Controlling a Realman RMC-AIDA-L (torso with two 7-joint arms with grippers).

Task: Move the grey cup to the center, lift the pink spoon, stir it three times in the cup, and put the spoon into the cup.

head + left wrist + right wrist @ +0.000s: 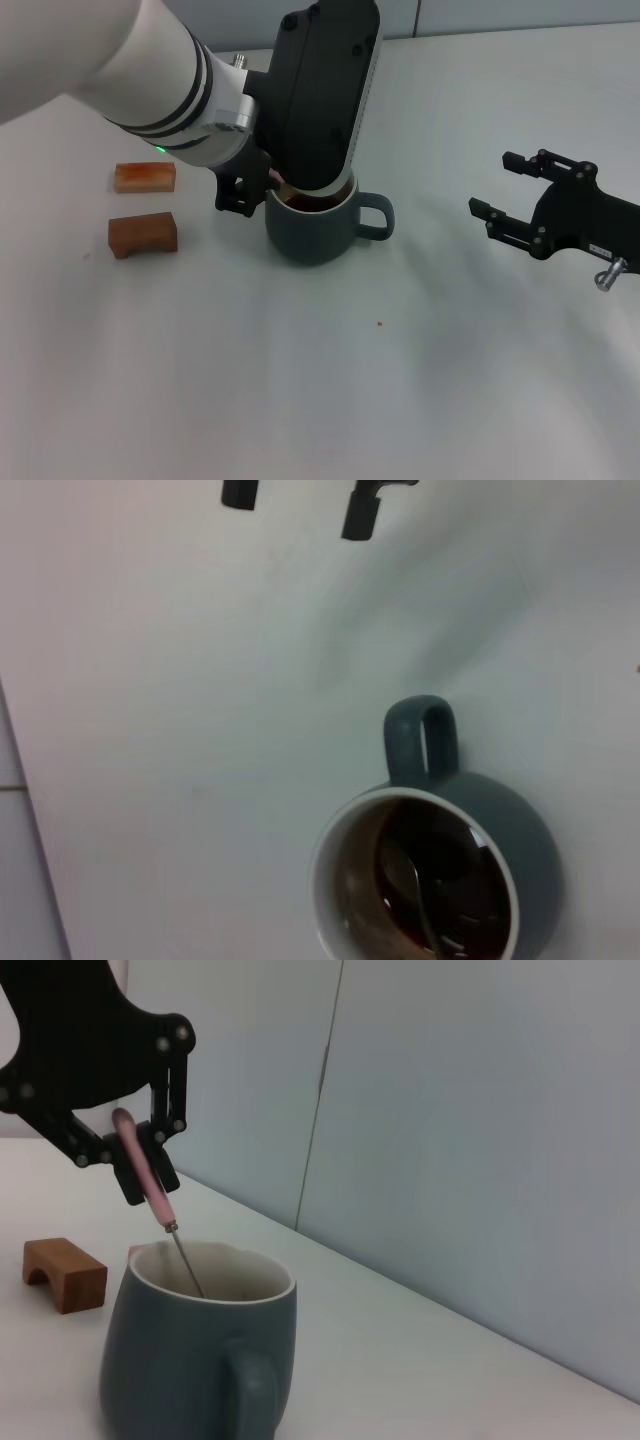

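Note:
The grey cup (315, 235) stands mid-table with its handle toward my right arm and dark liquid inside. My left gripper (262, 190) hovers just over its rim, shut on the pink spoon (143, 1170). The spoon slants down, and its metal stem reaches below the rim of the cup (195, 1350). In the left wrist view the spoon's bowl (405, 875) lies under the brown liquid inside the cup (520, 830). My right gripper (494, 183) stays open and holds nothing, off to the handle side and well apart from the cup.
Two brown wooden blocks (145, 177) (142, 234) lie on the white table left of the cup; one block (65, 1272) shows behind it in the right wrist view. The right gripper's fingertips (358, 515) appear far off. A pale wall runs along the table's back edge.

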